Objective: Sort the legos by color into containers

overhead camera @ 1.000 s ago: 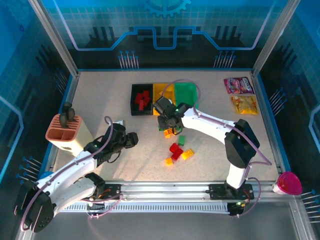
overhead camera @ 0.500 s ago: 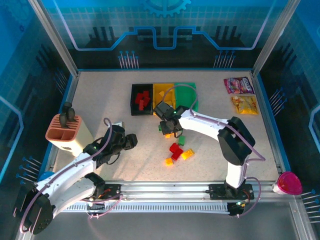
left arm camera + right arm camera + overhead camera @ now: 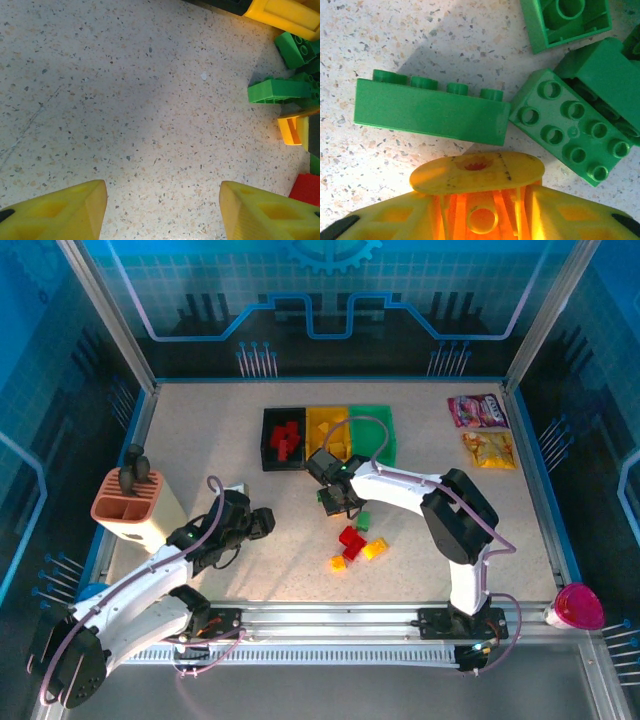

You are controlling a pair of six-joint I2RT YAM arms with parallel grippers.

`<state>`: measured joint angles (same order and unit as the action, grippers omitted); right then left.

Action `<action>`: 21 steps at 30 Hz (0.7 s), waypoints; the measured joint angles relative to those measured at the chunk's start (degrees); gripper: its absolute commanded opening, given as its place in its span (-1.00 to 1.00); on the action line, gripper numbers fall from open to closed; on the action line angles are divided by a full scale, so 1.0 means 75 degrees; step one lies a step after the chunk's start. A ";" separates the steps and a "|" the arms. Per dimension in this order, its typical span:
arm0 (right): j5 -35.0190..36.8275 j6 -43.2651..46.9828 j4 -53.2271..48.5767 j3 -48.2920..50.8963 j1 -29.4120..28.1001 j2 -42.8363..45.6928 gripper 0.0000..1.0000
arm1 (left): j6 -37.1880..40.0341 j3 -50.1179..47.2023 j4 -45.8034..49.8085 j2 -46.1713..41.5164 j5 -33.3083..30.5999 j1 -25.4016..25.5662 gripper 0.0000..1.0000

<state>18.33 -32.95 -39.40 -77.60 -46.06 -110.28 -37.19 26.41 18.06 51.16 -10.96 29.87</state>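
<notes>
- The right pincer point(image 3: 479, 200) is closing on a yellow brick point(image 3: 476, 172), down low over the table point(image 3: 200, 440).
- In its own camera, a long green brick point(image 3: 430, 110) lies on its side at 11 o'clock, just beside the pincer tip. Its bumps point away from the pincer.
- A bumpy green brick point(image 3: 565, 132) lies flat at 1 o'clock, bumps up, right next to the end of the long one.
- An upside-down green brick point(image 3: 567, 20) lies farther out, near 12 o'clock.
- A fourth green brick point(image 3: 605, 70) rests against the bumpy one at 2 o'clock.
- From above, three boxes stand joined in a row at 12 o'clock from the right pincer, and they are near it.
- The black box point(image 3: 270, 458) is on the left, the yellow box point(image 3: 312, 420) is in the middle and the green box point(image 3: 375, 445) is on the right.
- Red bricks point(image 3: 287, 438) lie in the black box, and yellow bricks point(image 3: 338, 448) lie in the yellow box.
- At 5 o'clock from the right pincer there is a small heap on the table. It has loose red bricks point(image 3: 350, 538), loose yellow bricks point(image 3: 375, 548) and a small green brick point(image 3: 363, 520).
- The left pincer point(image 3: 162, 200) is released, with bare table between its fingers. It sits at 8 o'clock from the right pincer, well apart.
- Two snack packets point(image 3: 480, 412) lie far off at 2 o'clock.
- A slotted holder point(image 3: 125, 505) stands at 9 o'clock by the left edge.
- A pink cup point(image 3: 575, 605) sits at 4 o'clock, past the table edge.
</notes>
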 measured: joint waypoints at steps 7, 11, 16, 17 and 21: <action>-0.0029 -0.0003 0.0029 0.0003 0.0000 -0.0006 -0.42 | 0.0003 0.0000 -0.0003 0.0207 0.0000 0.0000 0.22; -0.0015 0.0017 0.0023 0.0000 0.0000 0.0017 -0.41 | 0.0000 0.0000 -0.0009 0.0210 0.0000 0.0000 0.23; 0.0067 0.0268 -0.0175 -0.0318 0.0085 0.0076 -0.41 | 0.0000 0.0000 -0.0012 0.0210 0.0000 0.0000 0.22; 0.0073 0.0338 -0.0204 -0.0478 0.0143 0.0087 -0.40 | 0.0003 0.0000 -0.0012 0.0210 0.0000 0.0000 0.22; 0.0038 0.0641 -0.0248 -0.1463 0.0568 0.0102 -0.39 | -0.0003 0.0000 -0.0009 0.0204 0.0000 0.0000 0.22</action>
<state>18.61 -28.14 -41.25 -88.58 -41.80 -109.51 -37.21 26.41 18.00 52.69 -10.96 29.87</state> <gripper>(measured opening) 0.312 0.610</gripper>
